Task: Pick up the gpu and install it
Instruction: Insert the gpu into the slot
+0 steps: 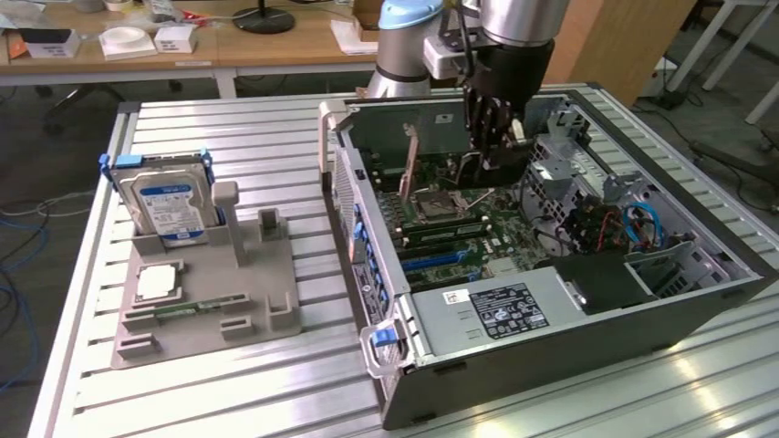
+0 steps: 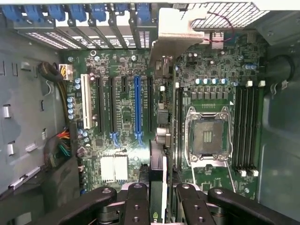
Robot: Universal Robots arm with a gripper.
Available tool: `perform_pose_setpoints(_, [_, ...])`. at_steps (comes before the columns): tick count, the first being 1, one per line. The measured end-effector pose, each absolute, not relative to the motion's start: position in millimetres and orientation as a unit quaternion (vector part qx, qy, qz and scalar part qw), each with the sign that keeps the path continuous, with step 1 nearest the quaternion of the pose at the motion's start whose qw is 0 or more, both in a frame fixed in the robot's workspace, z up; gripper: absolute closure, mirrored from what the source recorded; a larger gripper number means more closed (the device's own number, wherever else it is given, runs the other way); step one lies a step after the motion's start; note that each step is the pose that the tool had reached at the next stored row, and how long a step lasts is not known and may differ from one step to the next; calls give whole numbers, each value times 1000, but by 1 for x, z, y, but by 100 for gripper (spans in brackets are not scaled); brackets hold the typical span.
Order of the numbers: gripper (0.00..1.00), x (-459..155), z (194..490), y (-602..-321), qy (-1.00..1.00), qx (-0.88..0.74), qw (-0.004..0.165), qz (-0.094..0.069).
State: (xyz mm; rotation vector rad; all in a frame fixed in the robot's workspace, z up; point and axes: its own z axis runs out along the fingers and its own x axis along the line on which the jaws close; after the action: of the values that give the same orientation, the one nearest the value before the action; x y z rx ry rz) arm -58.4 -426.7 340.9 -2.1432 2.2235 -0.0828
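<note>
The gripper (image 1: 493,153) is lowered into the open computer case (image 1: 681,301), which lies on its side on the slatted metal table (image 1: 244,392). In the wrist view the gripper (image 2: 161,202) is partly closed. Its black fingers (image 2: 136,206) are set against the two opposite faces of the gpu (image 2: 159,161). The card is thus gripped between them, at the end away from its bracket.

The gpu is held on edge, its board perpendicular to the motherboard (image 2: 124,84). From the fingers it runs toward the rear wall of the case, where its silvery end bracket (image 2: 172,35) is located beside the row of blue slot clips (image 2: 98,11). The card is positioned between the blue expansion slot (image 2: 137,105) and the CPU socket (image 2: 208,136). Whether its lower edge is seated in a slot cannot be determined.

In the exterior view the gpu (image 1: 414,155) appears as a thin brownish strip just beside the gripper, on the exterior view's left. Well apart, further to that side, a hard drive (image 1: 171,203) stands upright in a grey fixture (image 1: 244,274).
</note>
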Motion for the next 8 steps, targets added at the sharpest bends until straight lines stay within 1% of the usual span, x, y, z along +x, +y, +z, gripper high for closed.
perform_pose_setpoints(8, [73,-71,326,-428,720,-693,26,-27])
